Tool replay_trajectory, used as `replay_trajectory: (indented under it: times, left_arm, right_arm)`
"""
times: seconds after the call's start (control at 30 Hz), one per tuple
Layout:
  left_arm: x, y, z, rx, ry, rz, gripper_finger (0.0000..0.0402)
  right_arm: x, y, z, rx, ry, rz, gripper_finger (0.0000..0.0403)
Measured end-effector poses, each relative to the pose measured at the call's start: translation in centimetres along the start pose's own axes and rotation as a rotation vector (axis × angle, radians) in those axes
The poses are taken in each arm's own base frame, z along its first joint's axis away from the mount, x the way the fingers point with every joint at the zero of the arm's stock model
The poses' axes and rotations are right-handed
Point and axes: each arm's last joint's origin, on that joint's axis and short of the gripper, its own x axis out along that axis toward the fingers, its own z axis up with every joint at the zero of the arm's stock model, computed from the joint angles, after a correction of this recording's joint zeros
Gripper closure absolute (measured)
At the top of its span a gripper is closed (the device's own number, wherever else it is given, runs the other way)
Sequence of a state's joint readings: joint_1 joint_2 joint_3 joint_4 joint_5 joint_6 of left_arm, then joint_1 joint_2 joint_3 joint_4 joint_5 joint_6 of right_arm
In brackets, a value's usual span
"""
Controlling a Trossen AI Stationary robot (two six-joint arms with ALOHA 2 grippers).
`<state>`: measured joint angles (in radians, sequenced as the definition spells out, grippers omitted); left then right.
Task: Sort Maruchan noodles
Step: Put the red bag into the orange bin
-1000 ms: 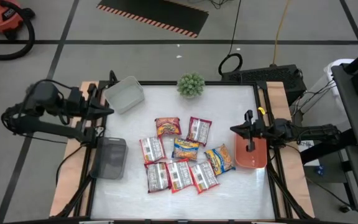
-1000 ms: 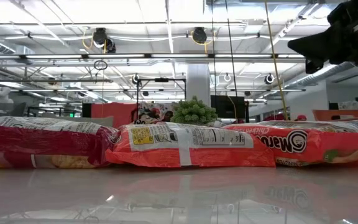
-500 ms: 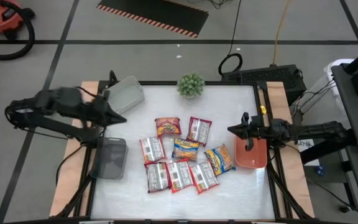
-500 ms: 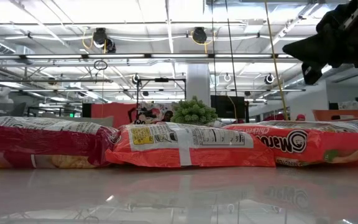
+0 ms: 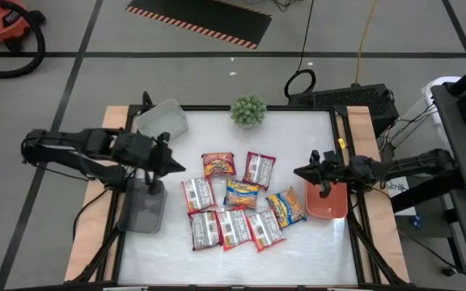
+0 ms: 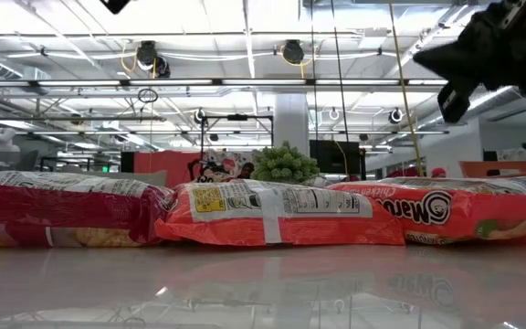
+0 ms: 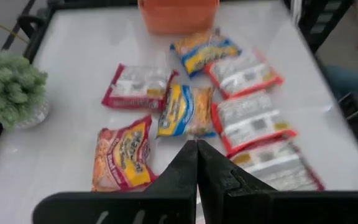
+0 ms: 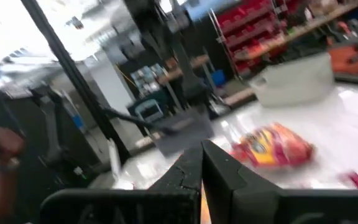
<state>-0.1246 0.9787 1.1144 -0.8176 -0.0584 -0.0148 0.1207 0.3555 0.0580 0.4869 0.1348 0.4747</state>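
Eight flat shiny plastic Maruchan noodle packets [image 5: 235, 204], red-and-white and yellow-orange, are lying clustered at the middle of the white table [image 5: 298, 137], none inside a container. Just left of them, a dark grey mesh bin [image 5: 142, 205] is sitting under the left gripper [image 5: 181, 168], its jaws pressed together, holding nothing. At the right edge, an orange bin [image 5: 328, 202] is sitting beneath the right gripper [image 5: 298, 171], jaws also pressed together. Farther back, a pale grey bin [image 5: 162, 123] and a green potted plant [image 5: 248, 110] are standing.

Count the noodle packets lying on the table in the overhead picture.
8 noodle packets: two in the back row, two in the middle row, one yellow-orange beside the orange bin, and three in the front row. None looks hidden.
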Motion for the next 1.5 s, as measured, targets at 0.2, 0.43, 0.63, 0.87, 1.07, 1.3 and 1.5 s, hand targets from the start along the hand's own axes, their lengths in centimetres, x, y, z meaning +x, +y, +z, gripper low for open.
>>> replay_trajectory:
  times: [0.2,0.43,0.63,0.87,1.07,1.3,1.5]
  left_arm:
    - [2.5,-0.5,-0.6,0.069,0.030,0.054,0.0398]
    - [3.1,-0.6,-1.3,0.040,0.042,0.086,0.0398]
    - [3.3,-0.8,-1.9,0.062,0.051,0.192,0.0398]
    - [3.3,-0.8,-2.0,0.089,0.057,0.227,0.0398]
    - [3.3,-0.8,-2.0,0.103,0.059,0.227,0.0398]
    - [3.4,-0.8,-2.0,0.087,0.057,0.222,0.0398]
    - [4.5,-0.7,-3.3,0.067,0.101,0.228,0.0398]
  right_arm:
    - [1.1,2.2,3.2,-0.059,-0.009,-0.014,0.0403]
    - [4.4,6.2,7.5,-0.213,0.057,-0.120,0.0403]
    - [8.4,8.5,9.3,-0.352,0.099,-0.244,0.0403]
    - [12.3,8.8,10.0,-0.430,0.146,-0.378,0.0403]
    - [14.3,8.2,9.9,-0.403,0.285,-0.442,0.0403]
    - [16.0,6.8,8.6,-0.321,0.402,-0.404,0.0403]
    - [16.6,5.3,7.7,-0.256,0.459,-0.463,0.0403]
